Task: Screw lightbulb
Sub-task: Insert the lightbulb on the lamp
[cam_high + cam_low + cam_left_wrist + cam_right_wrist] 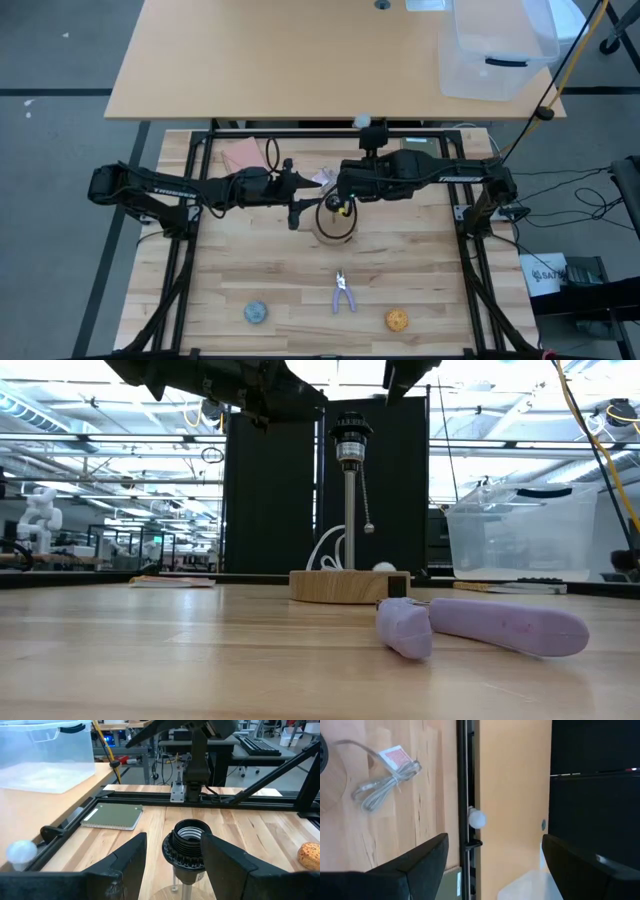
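Note:
The small white lightbulb point(363, 122) lies on the black frame rail at the table's far edge; it also shows in the right wrist view point(477, 818) and the left wrist view point(21, 852). The lamp stand, with a round wooden base point(345, 585) and a black socket point(187, 845), stands mid-table. My left gripper point(173, 852) is open and level, with its fingers just short of the socket. My right gripper point(495, 865) is open and empty. It hangs above the table beside the lamp point(347, 192), toward the far edge. My left gripper's fingers stop just short of the socket's ribbed collar point(172, 851), coming level from the table's left.
Purple pliers point(344, 292), a blue-grey ball point(256, 312) and an orange ball point(397, 320) lie near the front edge. A coiled cord point(385, 785), a green notebook point(425, 145) and a pink sheet point(243, 155) lie toward the far edge. A clear bin point(495, 50) is on the table beyond.

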`<state>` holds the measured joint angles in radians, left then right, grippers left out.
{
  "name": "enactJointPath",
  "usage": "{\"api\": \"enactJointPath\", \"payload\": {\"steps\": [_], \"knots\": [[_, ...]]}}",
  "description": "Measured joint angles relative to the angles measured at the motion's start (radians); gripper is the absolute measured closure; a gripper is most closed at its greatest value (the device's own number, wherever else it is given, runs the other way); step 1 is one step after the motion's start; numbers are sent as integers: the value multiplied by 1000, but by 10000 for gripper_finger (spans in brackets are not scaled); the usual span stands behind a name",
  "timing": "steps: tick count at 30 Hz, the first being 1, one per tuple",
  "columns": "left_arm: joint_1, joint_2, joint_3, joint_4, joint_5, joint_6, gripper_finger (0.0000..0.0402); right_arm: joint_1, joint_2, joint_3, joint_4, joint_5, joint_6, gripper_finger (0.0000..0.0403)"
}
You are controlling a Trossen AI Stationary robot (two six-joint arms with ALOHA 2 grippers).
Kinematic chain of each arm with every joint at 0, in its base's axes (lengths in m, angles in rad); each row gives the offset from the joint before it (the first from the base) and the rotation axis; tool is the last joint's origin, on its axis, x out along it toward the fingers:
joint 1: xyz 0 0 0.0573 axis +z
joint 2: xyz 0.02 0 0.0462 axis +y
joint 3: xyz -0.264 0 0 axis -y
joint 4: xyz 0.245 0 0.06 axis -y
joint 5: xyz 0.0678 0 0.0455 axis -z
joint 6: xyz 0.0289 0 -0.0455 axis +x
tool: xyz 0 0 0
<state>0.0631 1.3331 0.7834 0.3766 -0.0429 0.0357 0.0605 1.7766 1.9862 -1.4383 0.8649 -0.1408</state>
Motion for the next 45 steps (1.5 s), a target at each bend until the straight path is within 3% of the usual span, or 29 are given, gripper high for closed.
{"api": "enactJointPath", "payload": {"steps": [16, 22, 26, 31, 34, 40, 45], "knots": [[0, 0, 0, -2, -2, -3, 211, 0, -8, 0, -10, -1, 28, 89], [7, 0, 0, -40, -67, 25, 211, -52, -14, -3, -68, -29, 116, 89], [38, -19, 0, -51, -67, 26, 211, -128, -72, -79, 77, -159, 122, 89], [86, -67, -13, -50, -36, 16, 211, -265, -177, -279, 340, -197, 130, 89], [104, -107, -23, -47, -23, -4, 211, -390, -213, -366, 441, -304, 171, 89], [107, -140, -24, -45, -19, -12, 211, -638, -175, -401, 563, -720, 253, 89], [107, -138, -24, -53, -18, -34, 211, -767, -78, -396, 618, -865, 268, 89]]}}
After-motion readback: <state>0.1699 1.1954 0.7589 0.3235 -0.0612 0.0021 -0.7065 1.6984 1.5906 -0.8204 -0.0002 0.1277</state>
